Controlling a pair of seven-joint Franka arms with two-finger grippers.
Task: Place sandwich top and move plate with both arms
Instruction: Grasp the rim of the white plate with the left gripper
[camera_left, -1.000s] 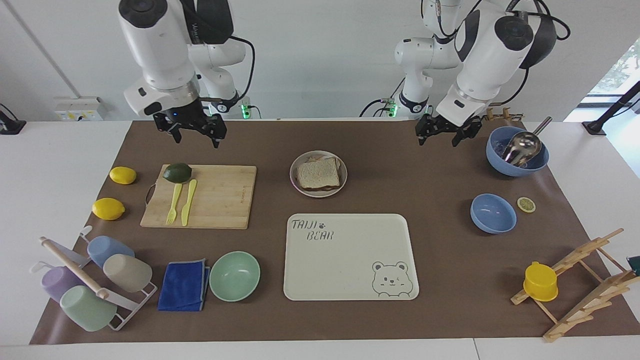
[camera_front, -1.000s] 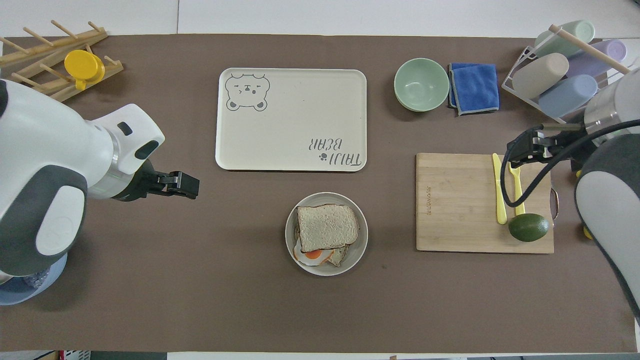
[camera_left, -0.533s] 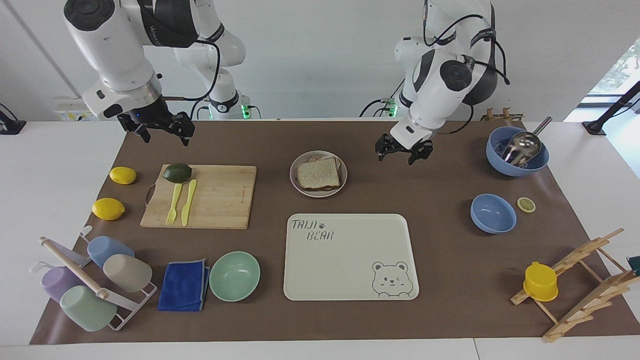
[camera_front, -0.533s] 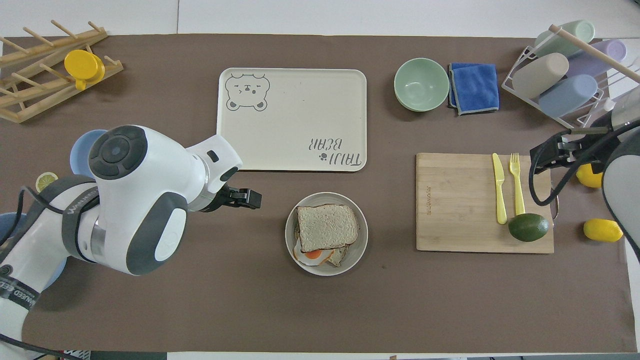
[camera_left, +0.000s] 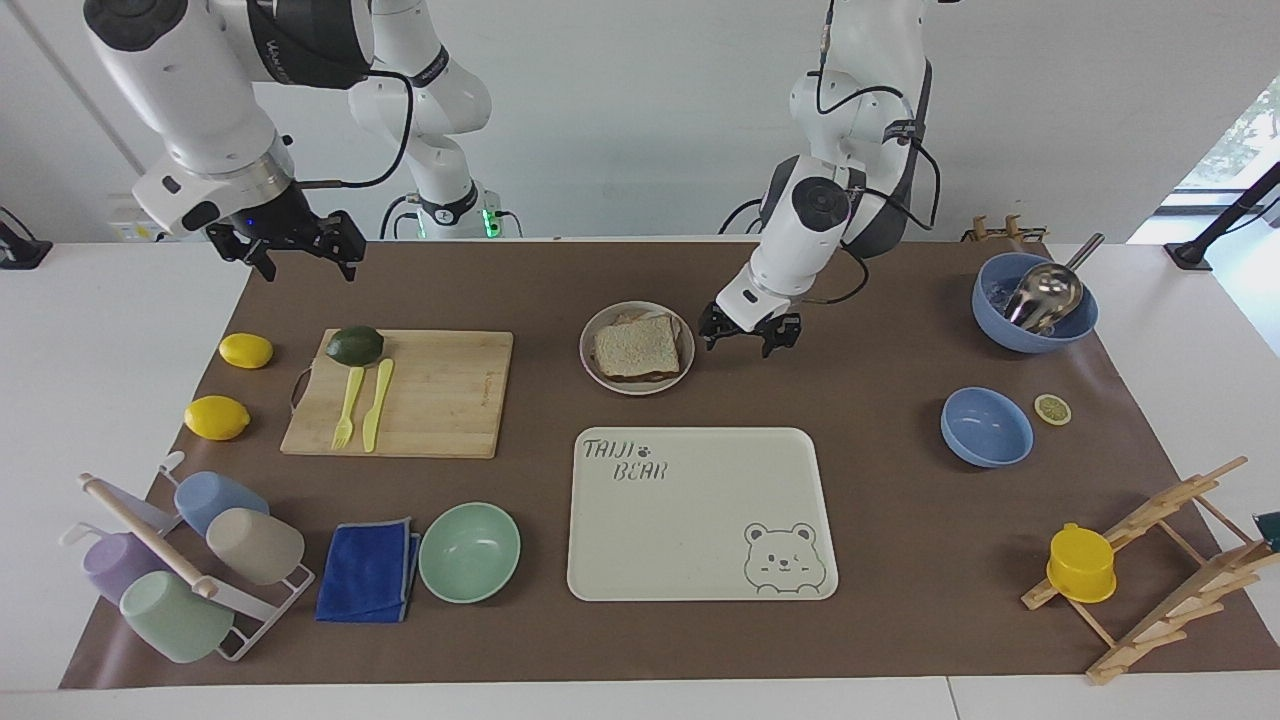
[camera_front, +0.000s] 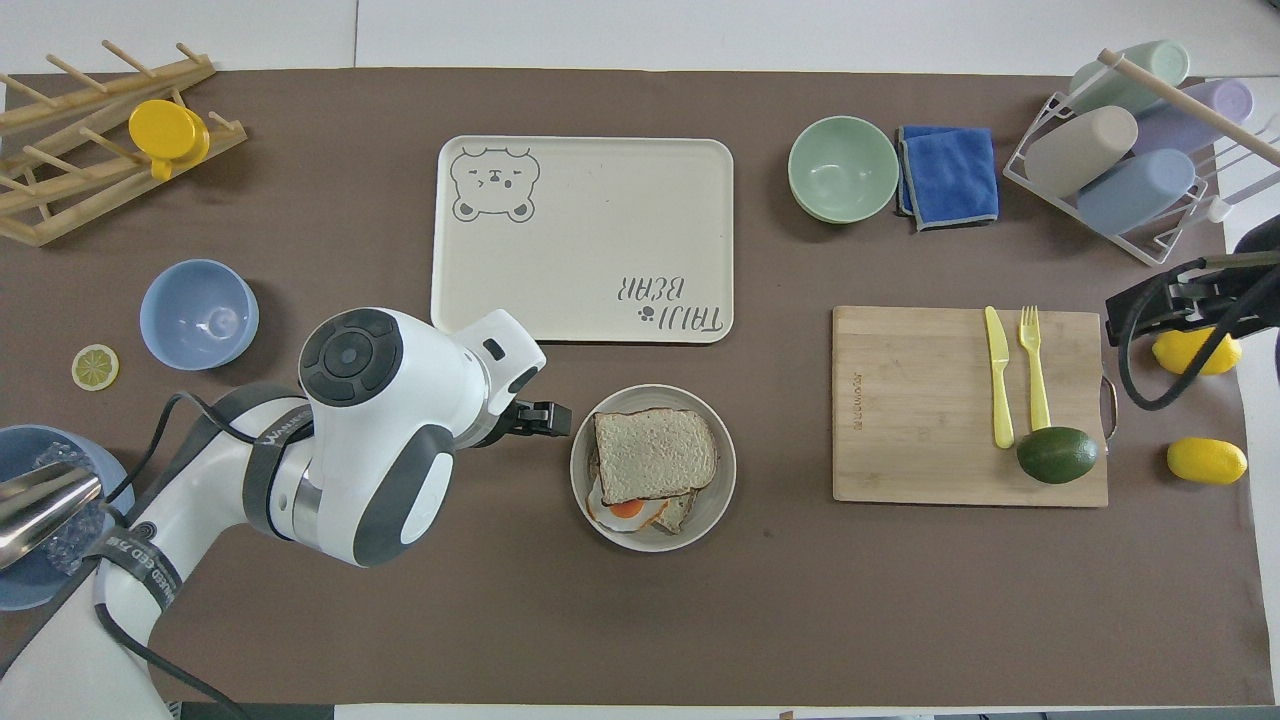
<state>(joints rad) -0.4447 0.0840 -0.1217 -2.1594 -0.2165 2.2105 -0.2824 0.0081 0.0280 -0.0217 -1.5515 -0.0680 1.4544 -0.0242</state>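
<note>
The sandwich top (camera_left: 637, 349) (camera_front: 655, 452), a brown bread slice, lies on the egg-topped slice in the plate (camera_left: 586, 352) (camera_front: 722, 480), with fried egg (camera_front: 628, 510) peeking out from under it. My left gripper (camera_left: 745, 347) (camera_front: 560, 418) hangs open and low beside the plate's rim, on the side toward the left arm's end, touching nothing. My right gripper (camera_left: 300, 262) (camera_front: 1140, 305) is open and empty, raised over the mat's edge at the right arm's end, above the lemons.
The cream bear tray (camera_left: 700, 540) (camera_front: 585, 240) lies just farther from the robots than the plate. A cutting board (camera_left: 440, 395) carries an avocado (camera_left: 354, 345), fork and knife. Two lemons, a mint bowl (camera_left: 469, 552), blue bowls, a cup rack and a wooden rack ring the mat.
My left gripper has swung in from the left arm's end and come down beside the plate. My right gripper has drawn off the cutting board toward the mat's edge. Plate and bread stayed put.
</note>
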